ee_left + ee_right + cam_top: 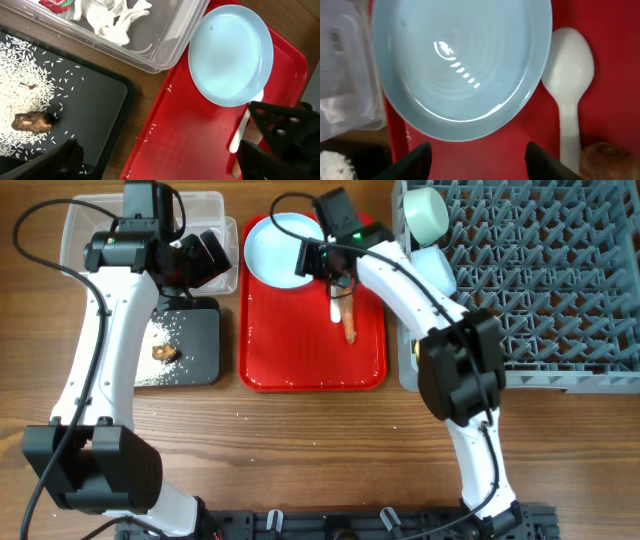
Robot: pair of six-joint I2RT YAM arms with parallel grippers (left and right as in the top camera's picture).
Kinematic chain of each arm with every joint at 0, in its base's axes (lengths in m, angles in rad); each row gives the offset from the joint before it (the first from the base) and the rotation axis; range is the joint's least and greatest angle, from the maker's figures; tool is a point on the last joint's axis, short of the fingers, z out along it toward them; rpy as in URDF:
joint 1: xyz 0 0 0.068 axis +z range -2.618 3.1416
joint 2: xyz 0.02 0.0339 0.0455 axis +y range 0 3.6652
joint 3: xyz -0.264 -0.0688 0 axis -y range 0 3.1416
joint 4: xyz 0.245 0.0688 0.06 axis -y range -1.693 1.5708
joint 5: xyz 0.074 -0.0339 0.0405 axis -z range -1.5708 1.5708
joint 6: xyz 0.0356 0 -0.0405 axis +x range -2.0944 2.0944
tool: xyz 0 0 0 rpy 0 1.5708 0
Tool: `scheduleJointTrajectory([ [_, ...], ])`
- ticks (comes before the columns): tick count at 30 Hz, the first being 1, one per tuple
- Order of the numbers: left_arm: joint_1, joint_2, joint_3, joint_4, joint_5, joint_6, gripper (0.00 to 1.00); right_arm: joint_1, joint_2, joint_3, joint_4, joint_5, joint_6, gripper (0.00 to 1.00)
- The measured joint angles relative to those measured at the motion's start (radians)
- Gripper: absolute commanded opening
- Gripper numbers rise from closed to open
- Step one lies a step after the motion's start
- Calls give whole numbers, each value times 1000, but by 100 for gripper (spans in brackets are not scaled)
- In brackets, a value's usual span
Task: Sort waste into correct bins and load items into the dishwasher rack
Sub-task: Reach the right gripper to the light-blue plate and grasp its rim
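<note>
- Rice (20, 85) and brown chunk (31, 121) are lying in black tray (100, 100).
- Right gripper (482, 152), spread and empty, is hovering at blue plate (460, 65) rim, beside spoon (568, 75).
- Left gripper (205, 258), also released, is hanging by clear tub (170, 40) holding paper scrap (112, 20).

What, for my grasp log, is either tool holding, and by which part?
Nothing is held: the left tool and the right tool both stand open and empty.

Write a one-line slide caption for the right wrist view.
Open right gripper hovers over a light-blue plate, white spoon beside it, on the red tray.
</note>
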Motion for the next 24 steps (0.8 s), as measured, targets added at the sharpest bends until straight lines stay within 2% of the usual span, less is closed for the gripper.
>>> scheduleJointTrajectory([
  [7, 0, 0, 0, 0, 0, 0, 100, 21, 66, 0, 12, 45, 80, 40],
  [13, 0, 0, 0, 0, 0, 0, 100, 20, 78, 0, 60, 82, 116, 21],
  [16, 0, 0, 0, 0, 0, 0, 100, 20, 79, 0, 60, 100, 120, 4],
  [24, 0, 0, 0, 0, 0, 0, 100, -37, 79, 2, -25, 34, 96, 6],
])
